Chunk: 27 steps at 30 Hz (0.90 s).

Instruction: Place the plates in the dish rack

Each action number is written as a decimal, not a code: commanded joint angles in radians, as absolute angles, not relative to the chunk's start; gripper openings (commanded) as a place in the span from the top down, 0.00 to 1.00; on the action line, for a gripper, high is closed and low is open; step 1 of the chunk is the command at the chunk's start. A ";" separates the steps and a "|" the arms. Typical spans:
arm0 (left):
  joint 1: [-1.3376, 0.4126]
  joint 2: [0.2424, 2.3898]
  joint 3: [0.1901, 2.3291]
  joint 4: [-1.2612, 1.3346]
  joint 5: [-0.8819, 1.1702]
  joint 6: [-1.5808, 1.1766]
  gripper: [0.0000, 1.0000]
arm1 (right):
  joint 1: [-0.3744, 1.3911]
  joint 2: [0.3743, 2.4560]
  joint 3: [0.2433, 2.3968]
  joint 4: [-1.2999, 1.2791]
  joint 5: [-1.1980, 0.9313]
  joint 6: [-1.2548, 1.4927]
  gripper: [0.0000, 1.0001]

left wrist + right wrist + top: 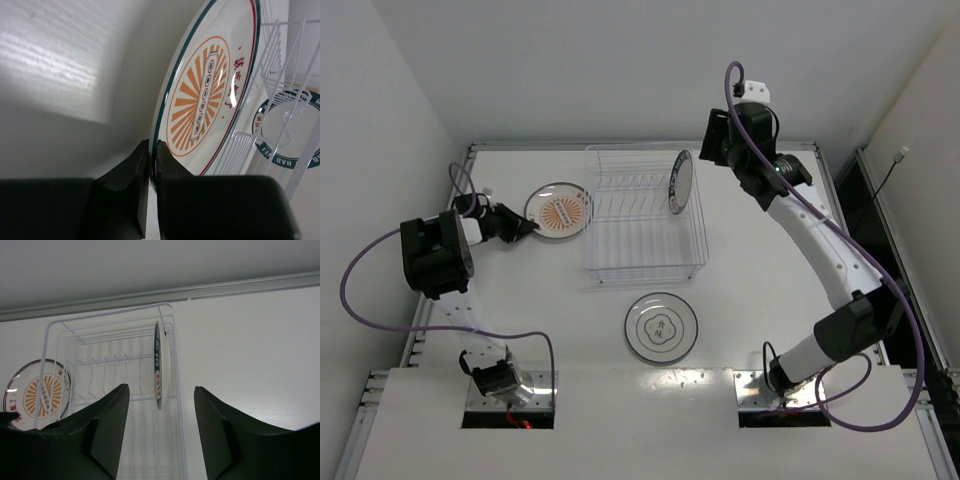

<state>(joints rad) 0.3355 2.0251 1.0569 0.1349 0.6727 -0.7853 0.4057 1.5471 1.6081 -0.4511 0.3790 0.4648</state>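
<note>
Orange sunburst plate sits on the surface just left of the dish rack, left claw pinched on its rim, probably to tip it upright; right claw hangs spread, empty.

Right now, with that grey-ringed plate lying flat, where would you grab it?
Probably the rim, on the edge facing the arms' bases. The grey-ringed plate lies flat on the table, so only its thin lip can be pinched, and the dish rack stands close behind its far edge. Bring the jaws in low, one above the lip, one below.
</note>
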 commanded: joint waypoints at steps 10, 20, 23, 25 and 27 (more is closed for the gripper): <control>0.348 1.439 0.920 0.081 0.396 -0.618 1.00 | 0.358 1.477 1.572 -0.390 0.134 0.477 0.48; 0.391 1.589 0.703 1.086 0.949 -1.220 1.00 | 0.284 1.575 1.464 -0.203 -0.444 0.541 0.43; 0.391 1.670 0.683 1.315 0.985 -1.372 1.00 | 0.273 1.598 1.396 -0.006 -0.602 0.650 0.41; 0.391 1.730 0.673 1.605 0.996 -1.573 1.00 | 0.273 1.621 1.342 0.090 -0.655 0.705 0.39; 0.391 1.831 0.673 1.782 0.996 -1.702 1.00 | 0.273 1.657 1.315 0.185 -0.702 0.765 0.39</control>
<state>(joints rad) 0.3809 1.7557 0.6647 1.0534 0.9184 -1.3891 0.2752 1.6291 1.3422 -0.0731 -0.5159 0.6449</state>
